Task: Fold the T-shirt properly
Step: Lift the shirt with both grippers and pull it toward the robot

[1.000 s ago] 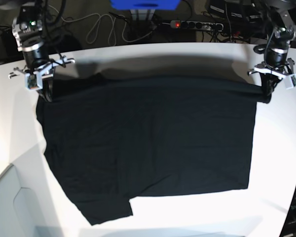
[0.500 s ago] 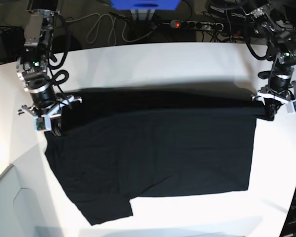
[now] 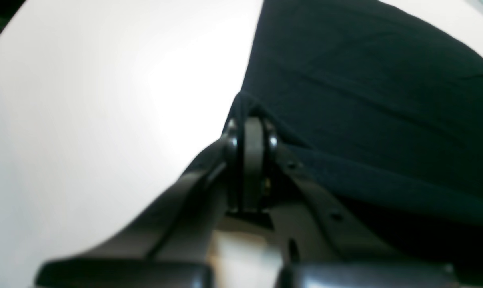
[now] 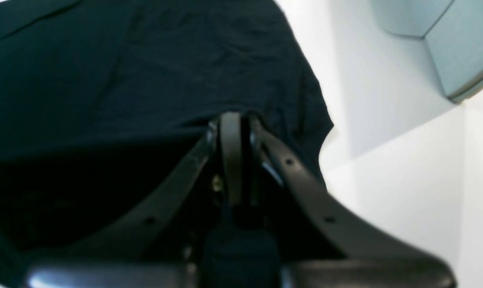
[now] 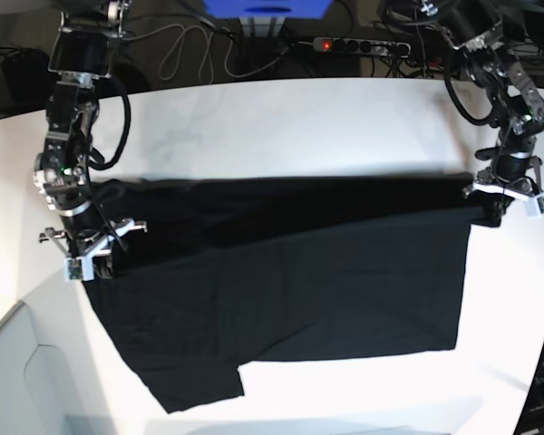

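The white counter (image 5: 281, 118) takes up most of the base view, its surface bright and glossy, with a pale grey box-like edge showing at the near corner.

The black T-shirt (image 5: 290, 281) lies spread across the middle of the counter, plain side up, with no print showing. Its far portion is doubled over toward the near side, so a darker band of two layers runs across the top from one of my arms to the other. Below that band the cloth lies flat with a few soft creases. Its near edge is straight on the side of my left arm; on the side of my right arm a sleeve pokes out toward the front. In the wrist views the fabric looks matte and dark, lightly wrinkled, sagging a little where it is lifted.

My left gripper (image 3: 251, 120) has its fingers pressed together on the folded corner of the T-shirt, with the cloth bunched up around the tips. It sits at the shirt's edge, bare counter just beside it.

My right gripper (image 4: 233, 124) is likewise clamped on the opposite end of the fold, the fabric draped over and around its fingers, with the sleeve's curved hem just beyond.
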You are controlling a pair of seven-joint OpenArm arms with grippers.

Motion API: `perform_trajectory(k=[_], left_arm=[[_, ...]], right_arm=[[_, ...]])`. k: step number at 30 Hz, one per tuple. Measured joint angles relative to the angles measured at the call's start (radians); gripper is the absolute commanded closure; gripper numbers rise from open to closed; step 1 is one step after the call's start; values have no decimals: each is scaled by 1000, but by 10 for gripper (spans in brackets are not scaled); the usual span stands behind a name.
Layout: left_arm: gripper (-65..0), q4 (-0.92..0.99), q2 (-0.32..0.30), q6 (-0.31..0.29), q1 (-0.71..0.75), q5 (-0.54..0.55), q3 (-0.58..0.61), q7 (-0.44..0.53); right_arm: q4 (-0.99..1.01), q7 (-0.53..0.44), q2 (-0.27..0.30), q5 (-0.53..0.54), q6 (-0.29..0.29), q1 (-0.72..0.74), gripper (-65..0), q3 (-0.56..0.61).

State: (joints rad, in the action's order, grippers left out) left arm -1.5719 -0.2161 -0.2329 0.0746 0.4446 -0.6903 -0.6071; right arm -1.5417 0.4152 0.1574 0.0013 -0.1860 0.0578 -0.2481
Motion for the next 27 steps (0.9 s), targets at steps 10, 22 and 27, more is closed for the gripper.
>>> perform_trajectory(k=[10, 22, 27], left_arm=[[0, 59, 2, 0, -86, -3, 0, -10], [0, 111, -50, 11, -102, -3, 140, 6], [-37, 131, -56, 12, -123, -7, 139, -10]], right_arm=[[43, -4, 0, 0, 0, 69, -3, 0], [51, 0, 0, 0, 0, 47, -3, 0], [51, 0, 0, 0, 0, 41, -5, 0]])
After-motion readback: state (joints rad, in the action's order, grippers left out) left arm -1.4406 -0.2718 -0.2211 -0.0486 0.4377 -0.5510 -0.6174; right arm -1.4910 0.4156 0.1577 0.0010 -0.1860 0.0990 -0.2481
